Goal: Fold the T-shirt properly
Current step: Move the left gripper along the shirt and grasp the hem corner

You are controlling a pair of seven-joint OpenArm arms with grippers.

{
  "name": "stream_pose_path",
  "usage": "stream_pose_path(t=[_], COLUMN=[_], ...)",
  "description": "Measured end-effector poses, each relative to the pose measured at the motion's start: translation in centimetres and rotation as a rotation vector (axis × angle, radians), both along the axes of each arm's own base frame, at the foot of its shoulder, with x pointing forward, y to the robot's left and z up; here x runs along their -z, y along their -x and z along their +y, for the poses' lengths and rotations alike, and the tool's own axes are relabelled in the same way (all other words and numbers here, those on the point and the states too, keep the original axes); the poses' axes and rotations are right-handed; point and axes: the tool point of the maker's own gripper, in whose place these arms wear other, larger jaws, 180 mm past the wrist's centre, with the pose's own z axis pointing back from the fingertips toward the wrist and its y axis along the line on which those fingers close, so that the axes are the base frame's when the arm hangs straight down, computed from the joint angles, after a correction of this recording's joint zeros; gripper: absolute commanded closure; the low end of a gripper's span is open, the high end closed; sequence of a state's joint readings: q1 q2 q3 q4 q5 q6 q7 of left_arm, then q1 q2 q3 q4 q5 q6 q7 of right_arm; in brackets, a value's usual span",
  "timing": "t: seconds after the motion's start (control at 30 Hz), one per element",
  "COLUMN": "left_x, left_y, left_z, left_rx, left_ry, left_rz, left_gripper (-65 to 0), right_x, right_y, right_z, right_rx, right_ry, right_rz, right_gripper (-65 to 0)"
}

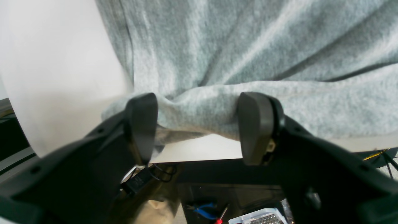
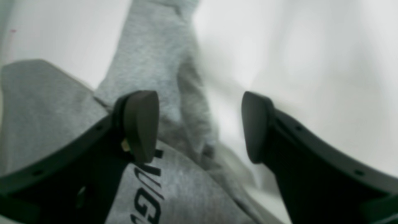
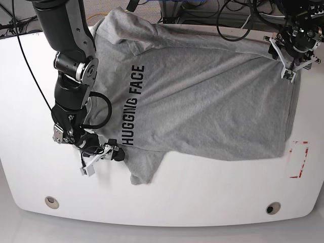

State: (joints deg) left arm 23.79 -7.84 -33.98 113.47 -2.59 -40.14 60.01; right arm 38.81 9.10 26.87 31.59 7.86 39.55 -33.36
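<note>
Your left claw point(image 1: 197, 127): matte black rounded pads standing wide, a bunched fold of the T-shirt point(image 3: 202, 96) lying between them at the counter point(image 3: 202, 192) edge; you cannot tell whether the pads press it. Your right claw point(image 2: 199, 127): jaws wide, gripping nothing, poised over the sleeve by the black lettering. T-shirt: heather-grey soft knit, spread print-up across the glossy white counter, hem creased, one sleeve drooping toward the near edge. Red rectangle mark point(image 3: 298, 159): on the counter beside the hem.
</note>
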Motion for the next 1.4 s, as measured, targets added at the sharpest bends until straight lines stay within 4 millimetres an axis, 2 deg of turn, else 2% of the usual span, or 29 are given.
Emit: stream_pose_path(t=[0.1, 0.17, 0.27, 0.4, 0.53, 0.6, 0.7, 0.8, 0.87, 0.93, 1.0, 1.07, 1.17, 1.33, 1.4], left_x=[-0.5, -1.3, -2.2, -3.1, -4.4, -5.0, -5.5, -6.2, -7.2, -7.9, -8.5, -9.1, -9.3, -6.1, -5.5], left_y=[0.3, 0.5, 0.5, 0.3, -1.1, -2.1, -3.2, -4.1, -5.7, -7.3, -8.4, -9.4, -11.9, -15.6, -16.9], left_z=[1.2, 2.9, 4.4, 5.7, 6.5, 6.5, 6.3, 6.7, 6.7, 6.6, 7.0, 8.0, 9.0, 9.3, 10.1], left_rx=[-0.044, -0.091, -0.138, -0.188, -0.221, -0.220, -0.215, -0.232, -0.234, -0.240, -0.329, -0.435, -0.544, -0.575, -0.587], left_ry=[-0.007, -0.040, -0.063, -0.075, -0.086, -0.083, -0.070, -0.080, -0.070, -0.049, -0.004, 0.026, 0.106, 0.249, 0.267], left_rz=[-0.019, -0.034, -0.058, -0.096, -0.153, -0.185, -0.221, -0.241, -0.294, -0.342, -0.406, -0.460, -0.518, -0.448, -0.466], left_gripper=[-37.4, -37.4, -37.4, -37.4, -37.4, -37.5, -37.8, -39.6, -44.7, -53.2, -60.7, -65.0, -65.0, -65.0, -65.0], right_x=[1.1, 1.3, 1.3, 1.4, 1.4, 1.3, 1.5, 1.5, 1.0, 0.4, -0.1, -0.5, -0.7, -0.4, -0.5], right_y=[0.5, 0.3, 0.2, 0.1, 0.1, 0.1, 0.3, 0.2, -0.2, -0.8, -1.2, -1.5, -1.6, -1.4, -1.4], right_z=[0.2, 0.2, 0.4, 2.2, 3.9, 4.8, 5.6, 5.5, 5.3, 5.2, 5.2, 5.1, 4.9, 4.9, 4.8], right_rx=[0.007, 0.034, 0.042, 0.025, 0.006, -0.005, -0.021, -0.025, -0.022, -0.021, -0.022, -0.023, -0.020, -0.021, -0.021], right_ry=[-0.017, -0.049, -0.065, -0.092, -0.113, -0.123, -0.124, -0.116, -0.110, -0.111, -0.108, -0.108, -0.106, -0.100, -0.103], right_rz=[0.025, 0.013, 0.012, 0.013, 0.014, 0.014, 0.024, 0.027, 0.018, 0.004, -0.005, -0.012, -0.017, -0.004, -0.006], right_gripper=[-39.3, -39.3, -39.3, -39.3, -37.9, -32.2, -14.7, -3.6, -2.5, -2.7, -2.7, -2.7, -2.7, -2.7, -2.7])
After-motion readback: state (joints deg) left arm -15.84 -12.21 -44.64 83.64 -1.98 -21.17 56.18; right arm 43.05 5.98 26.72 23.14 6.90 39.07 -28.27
